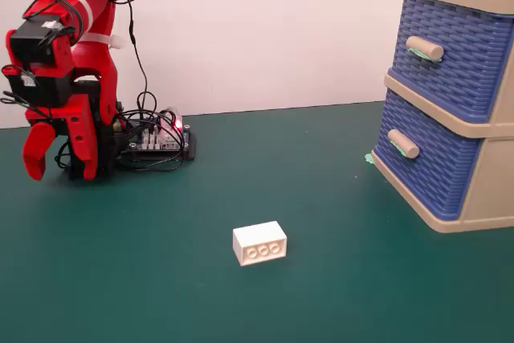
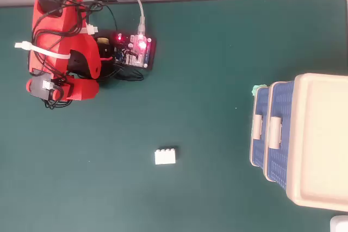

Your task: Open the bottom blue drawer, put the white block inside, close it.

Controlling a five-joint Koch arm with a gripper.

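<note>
Green mat, small three-studded white block

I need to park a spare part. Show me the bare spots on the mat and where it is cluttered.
Bare: the green mat between the white block and the drawer cabinet, and the near strip in front of the block. Crowded: the corner around the arm's base, circuit board and cables.
</note>
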